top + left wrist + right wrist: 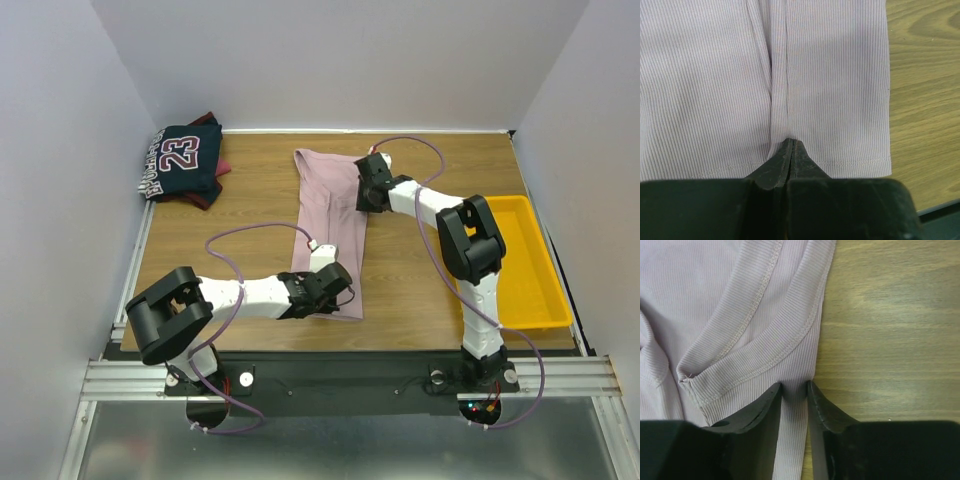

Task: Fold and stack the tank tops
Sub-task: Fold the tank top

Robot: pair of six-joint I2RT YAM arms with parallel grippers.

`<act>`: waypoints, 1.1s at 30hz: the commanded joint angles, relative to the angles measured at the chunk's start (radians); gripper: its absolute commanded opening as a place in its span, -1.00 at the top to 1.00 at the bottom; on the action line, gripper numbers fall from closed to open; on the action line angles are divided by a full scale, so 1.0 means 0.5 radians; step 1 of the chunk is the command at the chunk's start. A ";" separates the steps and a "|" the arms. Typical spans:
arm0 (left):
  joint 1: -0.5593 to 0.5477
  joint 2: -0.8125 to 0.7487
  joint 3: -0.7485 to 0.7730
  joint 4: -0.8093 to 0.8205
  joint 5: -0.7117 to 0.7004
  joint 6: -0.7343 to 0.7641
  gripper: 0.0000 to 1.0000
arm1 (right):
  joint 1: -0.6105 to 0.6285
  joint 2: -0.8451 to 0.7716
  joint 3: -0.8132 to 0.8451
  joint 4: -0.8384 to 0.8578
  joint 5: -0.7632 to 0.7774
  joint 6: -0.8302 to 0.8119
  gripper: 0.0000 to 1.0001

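Pink ribbed cloth fills the middle of the overhead view: the pink tank top (330, 235) lies as a long narrow strip on the wooden counter (250, 200), apparently already folded lengthwise. The left pincer (338, 292) sits at its near hem and the right pincer (370, 188) at its far, strap end. With one at each end, the strip can probably be lifted taut and doubled over. In the far left corner the navy tank top (185, 160) rests on the maroon tank top (212, 190), a likely start of the stack. The yellow tray (525, 262) stands apart on the right.

From the left wrist, the pincer (791, 149) is pressed together on a raised ridge of fabric just above the stitched hem. The pleat running away from it suggests a firm pinch through the layers.

From the right wrist, the pincer (794, 390) has its fingers narrowly spread, with a strip of the plain, ribbed side edge lying in the gap, right beside bare wood. It does not clamp that strip but merely straddles it.
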 commanded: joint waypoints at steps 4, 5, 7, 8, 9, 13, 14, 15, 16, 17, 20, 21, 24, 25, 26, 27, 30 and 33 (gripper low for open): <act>-0.026 -0.003 -0.129 -0.058 0.069 -0.027 1.00 | 0.002 -0.015 -0.080 -0.012 0.220 -0.036 0.51; -0.026 -0.009 -0.150 -0.058 0.078 -0.033 1.00 | -0.007 -0.018 -0.080 -0.015 0.223 -0.045 0.56; -0.026 -0.015 -0.175 -0.046 0.106 -0.036 1.00 | -0.013 -0.027 -0.077 -0.015 0.235 -0.057 0.56; -0.026 -0.018 -0.181 -0.037 0.112 -0.036 1.00 | -0.016 -0.027 -0.073 -0.015 0.235 -0.073 0.56; -0.029 -0.024 -0.187 -0.040 0.127 -0.036 1.00 | -0.016 -0.027 -0.070 -0.015 0.238 -0.082 0.56; -0.041 -0.049 -0.218 -0.034 0.167 -0.042 1.00 | -0.022 -0.015 -0.049 -0.015 0.251 -0.125 0.46; -0.044 -0.055 -0.230 -0.037 0.174 -0.045 1.00 | -0.022 -0.009 -0.046 -0.015 0.254 -0.134 0.41; -0.047 -0.061 -0.233 -0.034 0.183 -0.045 1.00 | -0.019 -0.003 -0.043 -0.015 0.254 -0.152 0.32; -0.053 -0.067 -0.239 -0.031 0.195 -0.051 1.00 | -0.022 0.000 -0.040 -0.015 0.254 -0.159 0.27; -0.066 -0.070 -0.245 -0.031 0.201 -0.051 1.00 | -0.022 0.003 -0.040 -0.015 0.260 -0.171 0.17; -0.084 -0.076 -0.273 -0.037 0.220 -0.070 1.00 | -0.025 -0.003 -0.064 -0.015 0.275 -0.177 0.04; -0.087 -0.094 -0.279 -0.034 0.226 -0.082 1.00 | -0.025 -0.009 -0.067 -0.015 0.275 -0.177 -0.03; -0.105 -0.128 -0.313 -0.034 0.253 -0.113 1.00 | -0.025 -0.018 -0.089 -0.015 0.269 -0.183 -0.14; -0.115 -0.144 -0.319 -0.031 0.262 -0.122 1.00 | -0.025 -0.030 -0.092 -0.015 0.269 -0.186 -0.14; -0.124 -0.153 -0.331 -0.031 0.269 -0.128 1.00 | -0.025 -0.037 -0.092 -0.015 0.266 -0.189 -0.14; -0.145 -0.180 -0.331 -0.034 0.278 -0.146 1.00 | -0.025 -0.055 -0.104 -0.015 0.269 -0.193 -0.15; -0.188 -0.202 -0.328 -0.031 0.293 -0.183 1.00 | -0.028 -0.101 -0.129 -0.015 0.245 -0.190 -0.23; -0.237 -0.208 -0.289 -0.046 0.302 -0.189 1.00 | -0.028 -0.190 -0.138 -0.015 0.202 -0.183 -0.30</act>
